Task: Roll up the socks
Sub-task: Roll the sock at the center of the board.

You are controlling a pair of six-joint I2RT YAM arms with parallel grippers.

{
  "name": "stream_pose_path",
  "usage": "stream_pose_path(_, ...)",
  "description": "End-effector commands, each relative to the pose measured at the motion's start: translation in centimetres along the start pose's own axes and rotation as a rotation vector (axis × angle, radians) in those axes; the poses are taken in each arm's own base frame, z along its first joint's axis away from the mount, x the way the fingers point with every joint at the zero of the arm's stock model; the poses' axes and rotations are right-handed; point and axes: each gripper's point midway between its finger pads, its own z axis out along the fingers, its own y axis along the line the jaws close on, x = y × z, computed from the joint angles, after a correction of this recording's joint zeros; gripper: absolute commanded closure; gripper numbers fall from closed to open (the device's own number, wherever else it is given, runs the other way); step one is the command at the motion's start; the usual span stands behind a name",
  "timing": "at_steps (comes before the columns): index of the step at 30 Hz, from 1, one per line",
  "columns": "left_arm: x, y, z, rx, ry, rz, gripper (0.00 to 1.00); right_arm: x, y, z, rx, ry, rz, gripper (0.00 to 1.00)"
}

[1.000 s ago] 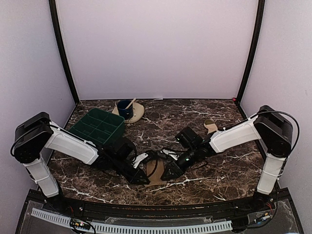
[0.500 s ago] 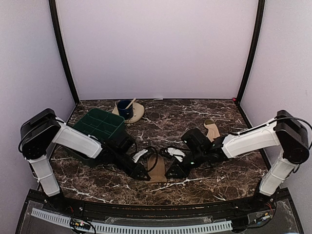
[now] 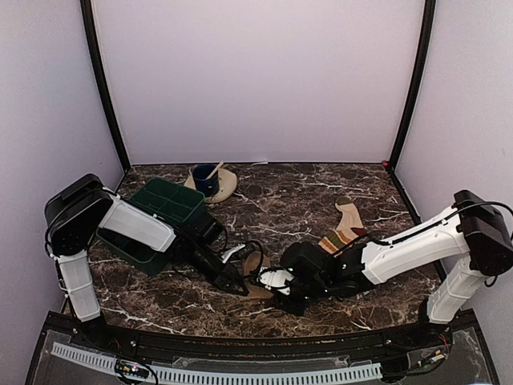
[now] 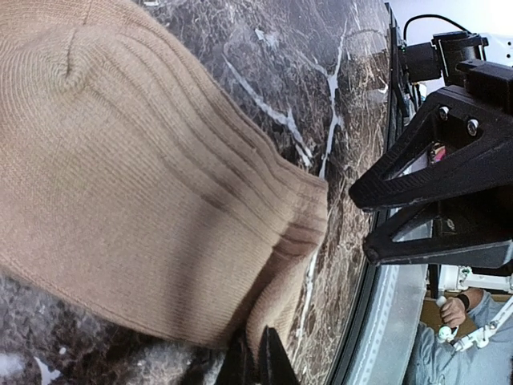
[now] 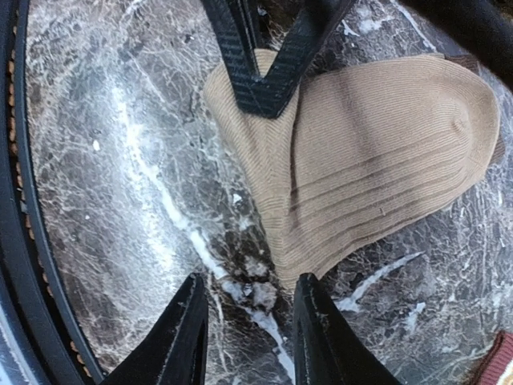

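Rolling has barely begun, as far as these views let me judge: the plain sock (image 5: 377,152) lies flat on the table (image 3: 280,192), right of the tray (image 3: 183,191) and nearer the arm bases than it, with only the end at the left gripper folded over onto it. Both arms reach low toward its ribbed end. The left gripper (image 4: 256,335) has its tips drawn together to a point on one corner of that end, and from both wrist views it looks clenched on a pinch of the ribbing. The right gripper (image 5: 248,282) is released, its fingers spread over bare marble just short of the same edge, touching no cloth that I can see. So the step in hand looks like securing the ribbed end from two sides, and only one side seems secured. The striped sock (image 3: 343,231) lies stretched out farther right of the tray, well apart from the plain sock and from both grippers, with nothing touching it. A cup (image 3: 205,181) stands just behind the tray and takes no part. What is left, then, is nearly all of the task: the right gripper must close on the free corner, the ribbed end must be wound along the plain sock, and the striped sock must be dealt with too, whether rolled alone or laid with the plain one I cannot tell.
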Motion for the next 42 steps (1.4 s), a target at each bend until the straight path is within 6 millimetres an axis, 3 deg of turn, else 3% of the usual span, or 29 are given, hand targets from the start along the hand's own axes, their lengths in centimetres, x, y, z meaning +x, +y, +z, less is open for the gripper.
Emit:
stream_pose_path(1,-0.1,-0.6,-0.4,0.061,0.023,-0.003,1.00,0.1,-1.2,0.6,0.118,0.024,-0.101,0.66)
stream_pose_path(16,-0.4,-0.3,-0.2,0.116,0.050,-0.026,1.00,-0.9,-1.8,1.9,0.174,0.045,-0.229,0.66)
stream_pose_path(24,-0.7,0.0,-0.2,0.133,0.049,-0.037,1.00,-0.5,-1.6,2.8,0.153,0.079,-0.258,0.68)
stream_pose_path(29,-0.8,0.2,-0.2,0.145,0.052,-0.048,1.00,0.1,-1.2,3.6,0.128,0.107,-0.266,0.75)
stream_pose_path(34,-1.0,0.2,-0.3,0.149,0.048,-0.054,1.00,1.0,-0.8,4.4,0.053,0.163,-0.226,0.93)
stream_pose_path(41,-1.4,0.6,-0.7,0.128,0.020,-0.078,1.00,2.2,-0.7,4.4,-0.067,0.208,-0.086,1.00)
stream_pose_path(42,-1.4,0.7,-0.8,0.123,0.013,-0.081,0.96,2.4,-0.7,4.4,-0.085,0.212,-0.063,1.00)
